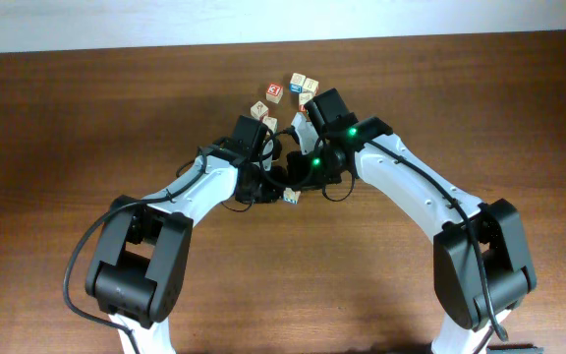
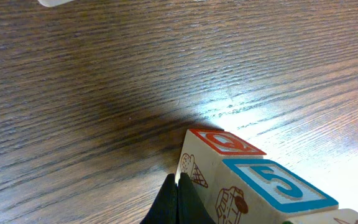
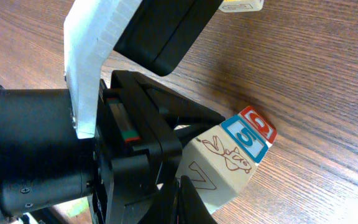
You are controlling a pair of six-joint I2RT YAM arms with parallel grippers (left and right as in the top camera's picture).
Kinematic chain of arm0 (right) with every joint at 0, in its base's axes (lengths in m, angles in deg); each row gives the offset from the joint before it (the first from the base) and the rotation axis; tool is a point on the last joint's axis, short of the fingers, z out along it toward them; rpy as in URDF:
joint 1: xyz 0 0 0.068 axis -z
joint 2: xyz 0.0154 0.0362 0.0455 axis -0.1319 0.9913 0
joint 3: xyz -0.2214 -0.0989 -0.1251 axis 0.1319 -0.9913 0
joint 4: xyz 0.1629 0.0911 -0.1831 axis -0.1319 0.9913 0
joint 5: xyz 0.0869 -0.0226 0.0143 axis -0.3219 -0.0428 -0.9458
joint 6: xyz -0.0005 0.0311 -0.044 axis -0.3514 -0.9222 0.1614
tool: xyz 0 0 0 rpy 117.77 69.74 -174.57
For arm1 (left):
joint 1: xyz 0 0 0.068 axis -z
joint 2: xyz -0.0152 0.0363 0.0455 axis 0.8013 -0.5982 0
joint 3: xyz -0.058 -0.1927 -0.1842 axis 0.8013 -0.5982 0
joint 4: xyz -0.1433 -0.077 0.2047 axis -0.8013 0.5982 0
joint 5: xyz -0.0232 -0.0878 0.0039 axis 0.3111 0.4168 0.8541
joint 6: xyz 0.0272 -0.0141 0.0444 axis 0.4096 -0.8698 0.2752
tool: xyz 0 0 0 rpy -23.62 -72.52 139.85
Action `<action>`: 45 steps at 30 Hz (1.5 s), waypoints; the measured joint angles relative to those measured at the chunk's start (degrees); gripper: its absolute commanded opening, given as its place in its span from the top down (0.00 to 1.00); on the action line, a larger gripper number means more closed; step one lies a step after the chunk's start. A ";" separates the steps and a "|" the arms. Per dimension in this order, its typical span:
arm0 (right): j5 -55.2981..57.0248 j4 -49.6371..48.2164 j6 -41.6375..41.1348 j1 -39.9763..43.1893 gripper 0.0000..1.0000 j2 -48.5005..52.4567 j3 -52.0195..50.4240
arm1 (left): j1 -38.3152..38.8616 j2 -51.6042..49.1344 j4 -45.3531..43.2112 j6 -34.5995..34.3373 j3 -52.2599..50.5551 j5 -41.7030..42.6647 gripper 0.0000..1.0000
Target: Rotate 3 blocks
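Two clenched hands meet at the blue block [image 2: 278,183].
The left hand [image 2: 178,202] holds nothing, and its tip touches the red block [image 2: 225,142]. The blue block sits on top of the red one, off the tabletop [image 2: 104,74]. The right hand [image 3: 180,199], clenched and empty too I think, points straight at it and looks nearer.

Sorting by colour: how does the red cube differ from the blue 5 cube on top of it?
The red cube has a red-framed face; the blue 5 cube a blue-framed 5. The red cube's side shows an ice-cream cone, the blue 5 cube's a vehicle-like drawing. The red cube sits beside the left fingers; the blue 5 cube on top of it. Both are pale wood, touching.
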 measured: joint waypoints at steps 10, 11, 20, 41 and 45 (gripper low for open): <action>0.00 -0.09 -0.83 -0.02 0.96 0.00 0.00 | -1.11 0.00 1.31 0.02 1.03 1.55 1.00; 0.00 -0.04 -0.81 -0.04 0.96 0.02 0.00 | -1.51 0.00 2.12 0.09 1.84 2.03 1.00; 0.02 0.07 -0.85 -0.04 0.96 0.00 0.00 | -6.25 0.00 10.32 2.64 11.91 -0.81 1.00; 1.79 3.39 -0.74 -0.04 0.96 0.04 3.39 | -11.15 0.00 15.37 3.72 21.81 -9.79 1.00; 1.79 3.39 -0.74 -0.04 0.95 0.04 4.44 | -11.15 0.00 15.34 3.74 21.81 -9.79 1.00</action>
